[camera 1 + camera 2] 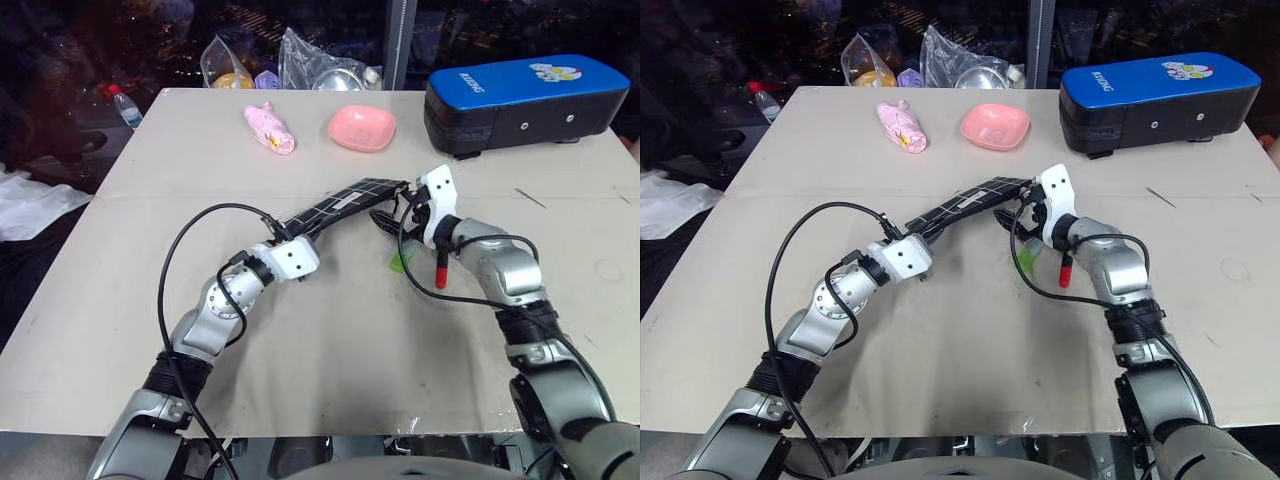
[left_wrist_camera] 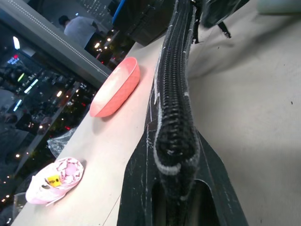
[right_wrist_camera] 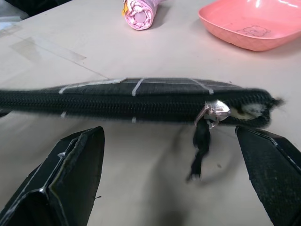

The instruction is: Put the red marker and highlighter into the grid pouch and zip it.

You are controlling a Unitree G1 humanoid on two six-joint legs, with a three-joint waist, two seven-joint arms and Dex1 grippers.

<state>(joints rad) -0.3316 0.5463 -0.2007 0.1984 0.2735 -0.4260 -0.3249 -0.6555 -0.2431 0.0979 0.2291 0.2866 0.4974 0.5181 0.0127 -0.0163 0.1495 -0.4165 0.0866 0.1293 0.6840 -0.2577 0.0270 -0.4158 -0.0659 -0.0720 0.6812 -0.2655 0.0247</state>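
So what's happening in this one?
The left gripper is shut on one end of the grid pouch, holding it up off the table. The right gripper is open at the other end, by the zipper pull. The red marker and the highlighter lie on the table under the right arm, not yet inside.

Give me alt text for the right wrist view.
The grid pouch stretches edge-on across the view, its silver zipper slider near one end with the black pull hanging down. The right gripper's two open fingers frame it; a pink dish sits behind.
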